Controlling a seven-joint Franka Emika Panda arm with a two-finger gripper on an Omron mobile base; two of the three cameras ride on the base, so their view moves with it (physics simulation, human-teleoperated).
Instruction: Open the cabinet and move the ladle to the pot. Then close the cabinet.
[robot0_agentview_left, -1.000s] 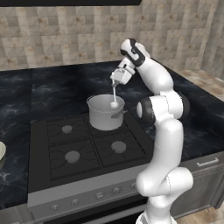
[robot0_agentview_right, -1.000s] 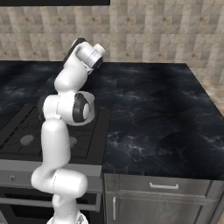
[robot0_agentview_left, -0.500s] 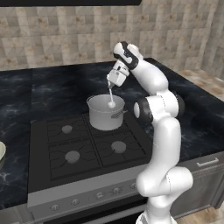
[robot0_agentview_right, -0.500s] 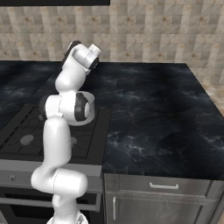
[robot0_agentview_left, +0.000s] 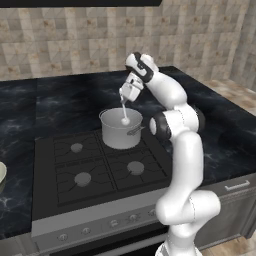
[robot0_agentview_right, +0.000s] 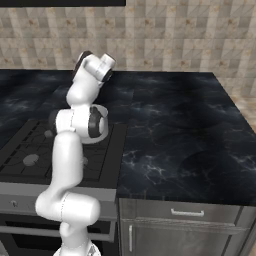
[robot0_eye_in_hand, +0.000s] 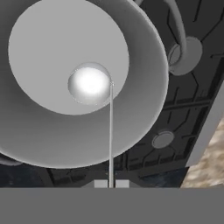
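The steel pot (robot0_agentview_left: 120, 131) stands on the back right burner of the stove. My gripper (robot0_agentview_left: 127, 95) hovers just above it, shut on the top of the ladle's thin handle. The silver ladle (robot0_agentview_left: 124, 113) hangs straight down, its round bowl inside the pot's mouth. In the hand view the ladle (robot0_eye_in_hand: 89, 83) sits over the pot's pale floor, the handle running down to my gripper (robot0_eye_in_hand: 111, 183), and the pot (robot0_eye_in_hand: 144, 109) wall rings it. The cabinet is below the counter, right of the stove.
The black stove (robot0_agentview_left: 90, 165) has several burners set in the dark marble counter (robot0_agentview_right: 175, 130). A cream bowl (robot0_agentview_left: 2, 175) peeks in at the left edge. A tiled wall (robot0_agentview_left: 75, 40) lies behind, and a dark overhang (robot0_agentview_left: 80, 2) runs along the top.
The gripper has shifted a little left and down with the ladle, bringing the ladle's bowl from near the pot's right rim toward its middle.
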